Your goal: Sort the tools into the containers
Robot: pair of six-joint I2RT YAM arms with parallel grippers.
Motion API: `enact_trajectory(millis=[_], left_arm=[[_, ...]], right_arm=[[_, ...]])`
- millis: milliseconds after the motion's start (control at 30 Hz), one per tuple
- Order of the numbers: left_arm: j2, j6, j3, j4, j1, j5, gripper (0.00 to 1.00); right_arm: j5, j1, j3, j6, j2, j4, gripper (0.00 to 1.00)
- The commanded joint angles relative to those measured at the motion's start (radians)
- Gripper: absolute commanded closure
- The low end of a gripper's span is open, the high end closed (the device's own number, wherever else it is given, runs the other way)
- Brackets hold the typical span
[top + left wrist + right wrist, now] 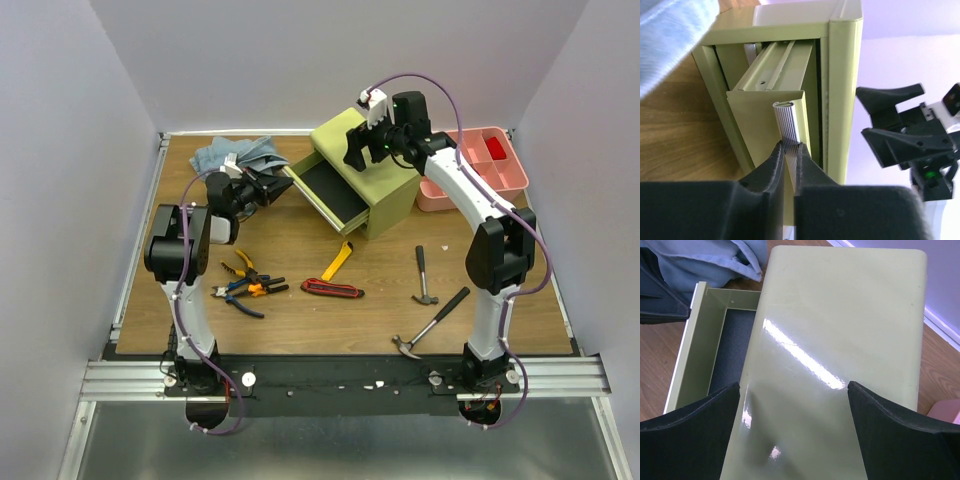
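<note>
The yellow-green chest (pixel 375 175) stands at the back centre with one drawer (pixel 330 195) pulled out to the left, its dark-lined inside empty. My left gripper (pixel 790 146) is shut on the drawer's silver ribbed handle (pixel 788 122); it also shows in the top view (pixel 278 183). My right gripper (pixel 362 148) is open just above the chest's top (pixel 840 315), jaws spread wide (pixel 792 390). On the table lie several pliers (pixel 245 285), a yellow knife (pixel 337 262), a red-black tool (pixel 332 290) and two hammers (pixel 423 275) (pixel 430 325). The pink tray (pixel 480 165) stands right of the chest.
A blue-grey cloth (pixel 235 152) lies bunched at the back left, beside the left gripper. A red item (pixel 497 148) sits in one tray compartment. The tools lie spread between the chest and the arm bases.
</note>
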Motion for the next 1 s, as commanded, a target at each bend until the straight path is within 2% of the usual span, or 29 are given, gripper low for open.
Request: enact_trajectory(millis=[0, 33, 100, 133, 167, 233, 400, 500, 533, 567, 667, 700, 733, 767, 800, 967], left_arm=[[-0.09, 0.189, -0.007, -0.227, 0.082, 0.055, 0.68], [-0.103, 0.22, -0.001, -0.274, 0.085, 0.047, 0.58], [-0.148, 0.299, -0.001, -0.397, 0.091, 0.016, 0.49], [-0.163, 0.312, -0.004, -0.425, 0.091, 0.012, 0.33], [-0.192, 0.329, -0.007, -0.468, 0.094, 0.007, 0.3], [-0.223, 0.38, -0.016, -0.523, 0.1, 0.004, 0.27], [-0.363, 0.522, -0.021, -0.782, 0.15, 0.025, 0.26], [-0.456, 0.709, 0.019, -0.988, 0.169, 0.018, 0.26], [-0.476, 0.845, 0.039, -1.051, 0.167, 0.007, 0.26], [-0.513, 0.9, 0.056, -1.171, 0.166, -0.02, 0.25], [-0.591, 1.082, 0.091, -1.308, 0.167, -0.082, 0.23], [-0.613, 1.124, 0.088, -1.326, 0.166, -0.097, 0.22], [-0.636, 1.153, 0.082, -1.338, 0.166, -0.12, 0.1], [-0.675, 1.209, 0.077, -1.364, 0.166, -0.139, 0.09], [-0.692, 1.231, 0.073, -1.372, 0.167, -0.171, 0.01], [-0.76, 1.267, 0.073, -1.41, 0.166, -0.223, 0.01]], right_arm=[[0.13, -0.025, -0.109, 0.027, 0.114, -0.353, 0.03], [0.13, -0.025, -0.109, 0.025, 0.107, -0.35, 0.03], [0.138, -0.025, -0.109, 0.022, 0.096, -0.341, 0.02], [0.142, -0.025, -0.105, 0.022, 0.085, -0.338, 0.02], [0.148, -0.025, -0.099, 0.019, 0.076, -0.335, 0.02], [0.162, -0.025, -0.071, 0.011, 0.058, -0.324, 0.02], [0.257, -0.026, -0.007, -0.024, -0.059, -0.289, 0.0], [0.276, -0.025, -0.013, -0.059, -0.14, -0.269, 0.0], [0.283, -0.025, -0.025, -0.059, -0.158, -0.256, 0.0], [0.343, -0.023, -0.055, -0.05, -0.181, -0.243, 0.0], [0.473, -0.023, -0.075, 0.004, -0.229, -0.244, 0.0], [0.506, -0.017, -0.101, 0.017, -0.237, -0.249, 0.0], [0.533, -0.014, -0.121, 0.021, -0.273, -0.235, 0.0], [0.558, -0.014, -0.149, 0.021, -0.293, -0.226, 0.0], [0.563, -0.012, -0.172, 0.019, -0.319, -0.216, 0.0], [0.541, -0.012, -0.279, 0.042, -0.459, -0.209, 0.0]])
